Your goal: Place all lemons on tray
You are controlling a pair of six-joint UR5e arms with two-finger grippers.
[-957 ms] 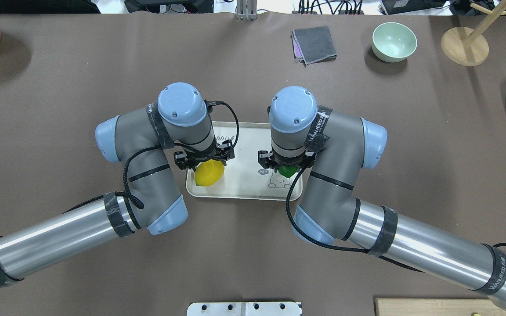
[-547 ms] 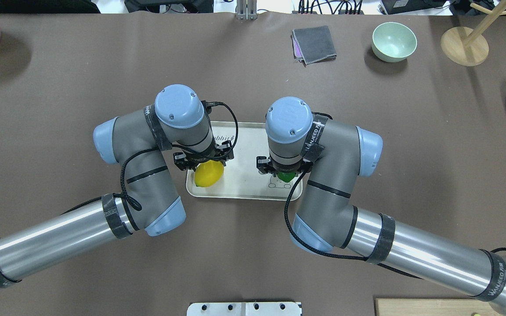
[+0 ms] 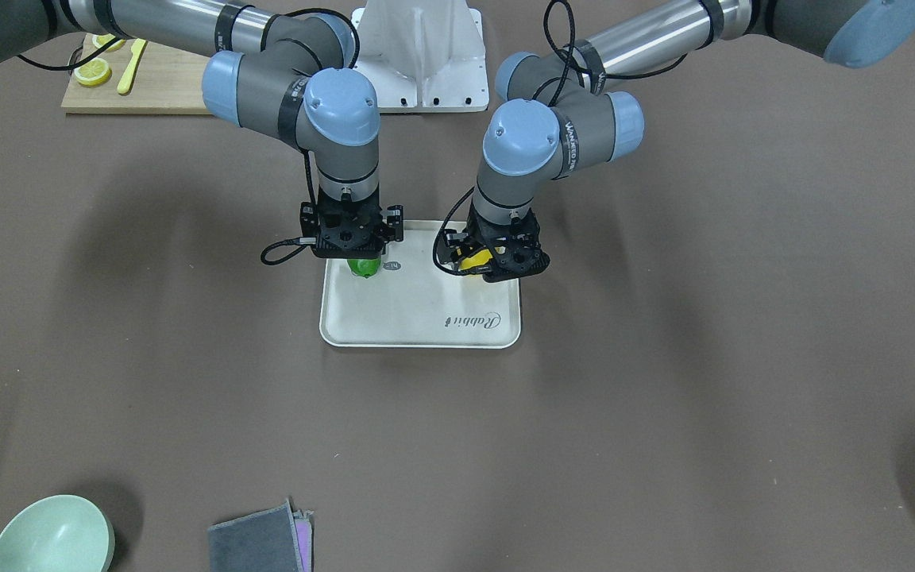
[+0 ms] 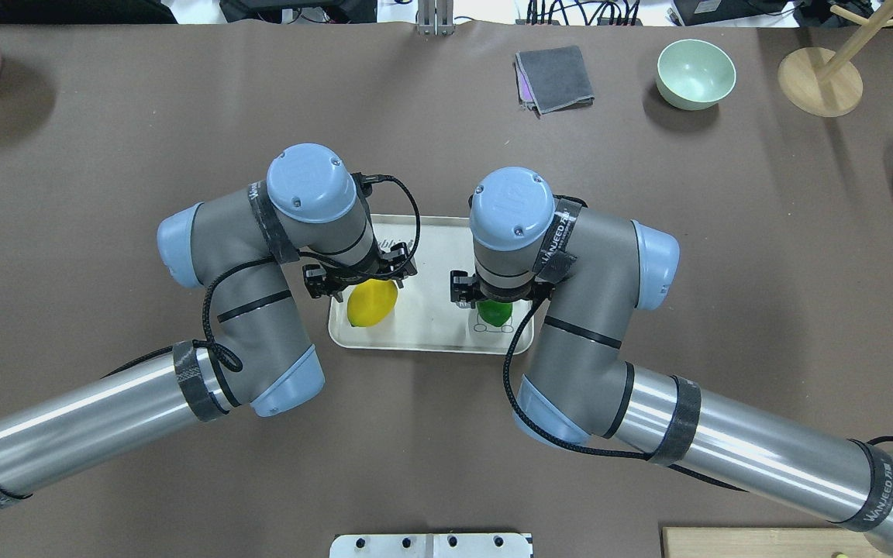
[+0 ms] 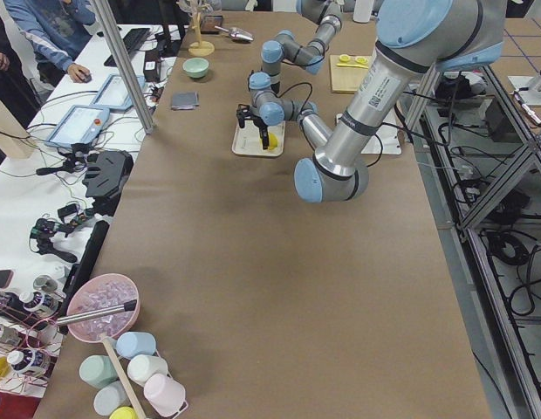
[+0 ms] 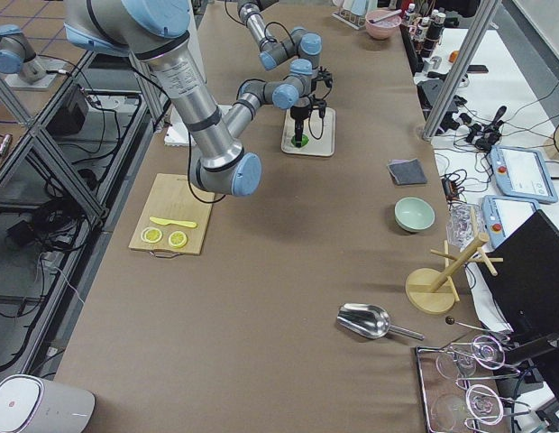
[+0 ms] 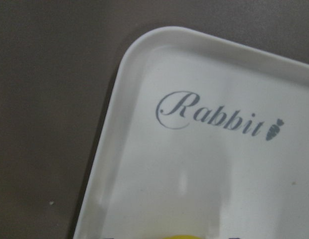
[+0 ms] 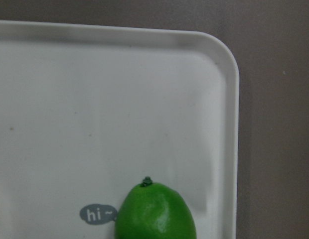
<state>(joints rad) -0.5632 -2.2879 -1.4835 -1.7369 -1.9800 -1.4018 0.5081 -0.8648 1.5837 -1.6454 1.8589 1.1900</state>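
While both arms hang over the tray (image 3: 426,322), the front-facing camera shows the green lemon (image 3: 364,267) peeking out beneath the right gripper (image 3: 358,254). The yellow lemon (image 3: 472,260) shows through the black frame of the left gripper (image 3: 497,264). Both fruits sit inside the raised rim, one toward each end. Far off on the wooden cutting board (image 3: 164,83) lie the lemon slices (image 3: 94,73), no part of this job.

Over to the overhead view: yellow on the tray's left end, green on the cartoon drawing at its right, each half under a wrist. Both look to be resting on the tray floor, though I can't be sure of contact. By my reckoning the placing is all but done, and only backing out is left.

Side cameras next — too small to read the fingers on either arm.

Left wrist camera: smooth cream surface, rounded corner, grey "Rabbit" script and a sliver of yellow at the bottom edge. No fingers are clear, so I can't tell whether they are spread or pinching.

Right wrist camera: a glossy green oval with a little stem nub beside a grey "hi" bubble, and again no fingers in shot, so I can't tell. The tray looks like hard, slick plastic, and the brown table cover is matte.
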